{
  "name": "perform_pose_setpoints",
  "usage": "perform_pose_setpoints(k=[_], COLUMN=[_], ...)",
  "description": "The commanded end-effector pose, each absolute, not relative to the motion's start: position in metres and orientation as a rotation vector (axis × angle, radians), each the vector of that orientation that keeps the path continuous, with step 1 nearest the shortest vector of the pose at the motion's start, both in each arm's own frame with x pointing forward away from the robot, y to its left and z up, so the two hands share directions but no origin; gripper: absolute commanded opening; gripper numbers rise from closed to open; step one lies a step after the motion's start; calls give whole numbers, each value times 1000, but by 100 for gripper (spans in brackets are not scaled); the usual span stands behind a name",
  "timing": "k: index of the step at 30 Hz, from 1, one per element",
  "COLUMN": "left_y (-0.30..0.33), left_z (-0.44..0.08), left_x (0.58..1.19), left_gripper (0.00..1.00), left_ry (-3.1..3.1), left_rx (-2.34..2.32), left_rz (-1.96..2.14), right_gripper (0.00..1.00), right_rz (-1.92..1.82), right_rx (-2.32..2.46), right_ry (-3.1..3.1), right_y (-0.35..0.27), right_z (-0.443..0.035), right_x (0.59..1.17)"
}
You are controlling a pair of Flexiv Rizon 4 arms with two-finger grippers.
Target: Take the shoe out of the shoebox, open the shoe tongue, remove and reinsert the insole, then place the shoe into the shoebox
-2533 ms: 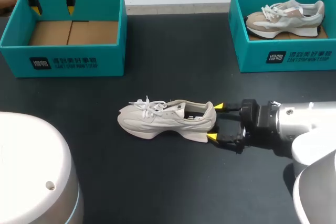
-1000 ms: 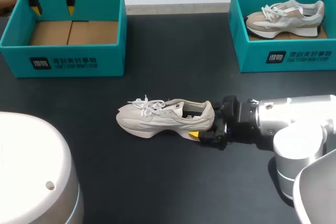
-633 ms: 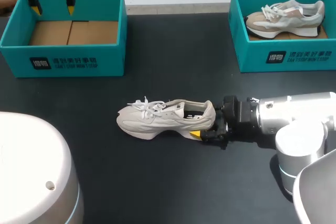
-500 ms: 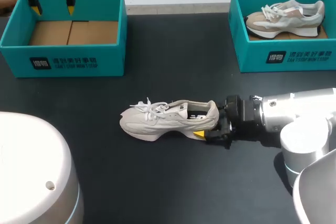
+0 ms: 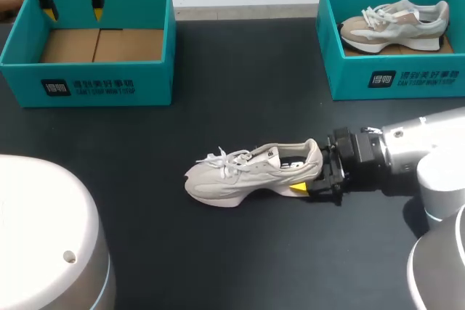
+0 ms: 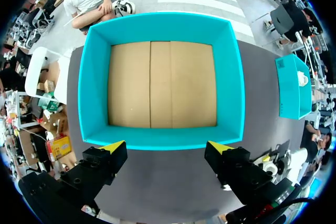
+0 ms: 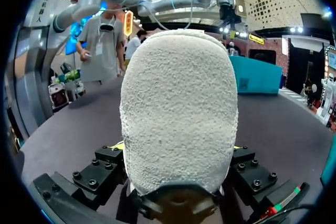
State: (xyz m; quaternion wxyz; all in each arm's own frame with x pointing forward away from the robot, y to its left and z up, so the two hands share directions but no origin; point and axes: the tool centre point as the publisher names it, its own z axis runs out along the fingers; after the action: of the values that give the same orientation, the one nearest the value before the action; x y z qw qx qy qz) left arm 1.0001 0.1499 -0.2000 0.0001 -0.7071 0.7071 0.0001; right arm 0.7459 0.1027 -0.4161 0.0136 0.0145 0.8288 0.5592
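A cream white shoe (image 5: 247, 176) lies on its side-sole on the dark table, toe to the left, laces loose. My right gripper (image 5: 309, 172) is shut on its heel, one yellow tip showing below the heel and the other hidden behind it. In the right wrist view the fuzzy heel (image 7: 176, 108) fills the space between the fingers of the right gripper (image 7: 176, 149). My left gripper (image 5: 73, 14) hangs open over the far edge of the empty teal shoebox (image 5: 87, 81). From the left wrist, the shoebox (image 6: 157, 139) lies ahead of the open left gripper (image 6: 165, 148).
A second teal shoebox (image 5: 407, 78) at the back right holds another beige-and-white shoe (image 5: 396, 23). A white rounded robot base (image 5: 43, 237) fills the near left corner. Dark tabletop stretches between the two boxes.
My right gripper closed on the shoe's heel and pulled the shoe to the right across the table. The left arm has not moved.
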Motion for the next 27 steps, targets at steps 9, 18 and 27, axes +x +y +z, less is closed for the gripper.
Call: perform_pose_setpoints(k=[9,18,27], left_y=[150,150,150], left_z=[-200,-200,-200], left_x=[1000,1000,1000], left_gripper=[100,100,100], left_ry=[2222,2222,2222], left_rx=[-2221,-2221,-2221], left_rz=[0,0,0], right_gripper=[0,0,0], right_rz=[1731,1734,1734], right_rx=[57,56,56], right_ry=[2574,2572,2572], right_y=[103,104,104], right_z=[-430,-431,-431], right_x=[748,748,748])
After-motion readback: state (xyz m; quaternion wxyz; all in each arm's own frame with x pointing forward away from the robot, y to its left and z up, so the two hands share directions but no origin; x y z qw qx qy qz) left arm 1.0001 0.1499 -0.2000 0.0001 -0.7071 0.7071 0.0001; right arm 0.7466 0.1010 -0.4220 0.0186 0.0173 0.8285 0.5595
